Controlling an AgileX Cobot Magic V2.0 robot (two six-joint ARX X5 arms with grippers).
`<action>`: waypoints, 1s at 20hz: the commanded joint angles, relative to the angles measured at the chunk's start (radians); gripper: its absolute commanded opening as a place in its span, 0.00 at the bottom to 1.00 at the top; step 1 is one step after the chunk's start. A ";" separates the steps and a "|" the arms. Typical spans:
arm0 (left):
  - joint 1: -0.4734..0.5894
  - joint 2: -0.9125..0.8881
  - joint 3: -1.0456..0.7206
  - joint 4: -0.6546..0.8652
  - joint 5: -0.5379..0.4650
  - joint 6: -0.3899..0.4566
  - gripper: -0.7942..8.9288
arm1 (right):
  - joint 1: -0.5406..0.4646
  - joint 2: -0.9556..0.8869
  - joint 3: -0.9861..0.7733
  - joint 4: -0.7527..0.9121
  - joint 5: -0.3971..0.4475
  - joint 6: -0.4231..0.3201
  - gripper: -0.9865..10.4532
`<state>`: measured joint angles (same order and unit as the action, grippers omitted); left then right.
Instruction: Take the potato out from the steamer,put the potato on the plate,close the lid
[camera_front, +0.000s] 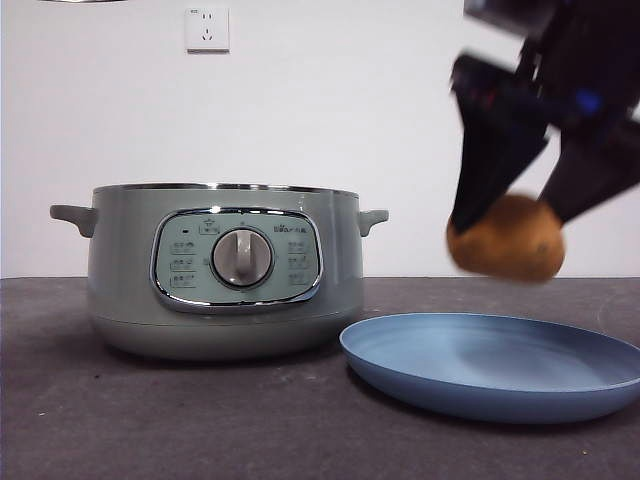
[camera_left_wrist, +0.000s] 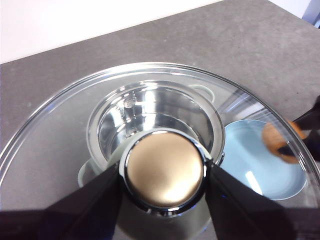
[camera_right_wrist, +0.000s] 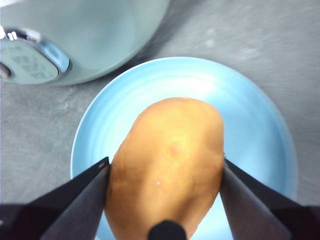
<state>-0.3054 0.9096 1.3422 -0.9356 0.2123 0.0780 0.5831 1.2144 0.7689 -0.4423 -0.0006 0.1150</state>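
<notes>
While above plate (camera_front: 500, 365), clawed potato (camera_front: 507, 238).

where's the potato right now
The potato hangs in the right gripper, in the air just above the blue plate, to the right of the steamer in the front view.

front view low at counter (camera_front: 200, 430) height, level toward wall, close on steamer (camera_front: 225, 270), left wrist view steep down through lid (camera_left_wrist: 165, 170), right wrist view near above plate (camera_right_wrist: 260, 125), all share plate
</notes>
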 joint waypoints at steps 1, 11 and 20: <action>-0.003 -0.011 0.007 0.053 0.006 0.005 0.07 | -0.003 0.055 -0.056 0.095 -0.002 0.016 0.08; -0.003 0.004 0.007 0.084 0.029 0.005 0.07 | -0.007 0.216 -0.066 0.165 -0.001 0.019 0.21; -0.050 0.196 0.007 0.209 0.054 0.035 0.07 | -0.008 0.158 -0.045 0.121 0.007 0.019 0.64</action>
<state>-0.3527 1.1145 1.3422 -0.7719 0.2546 0.0975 0.5755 1.3792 0.7155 -0.3267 0.0036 0.1280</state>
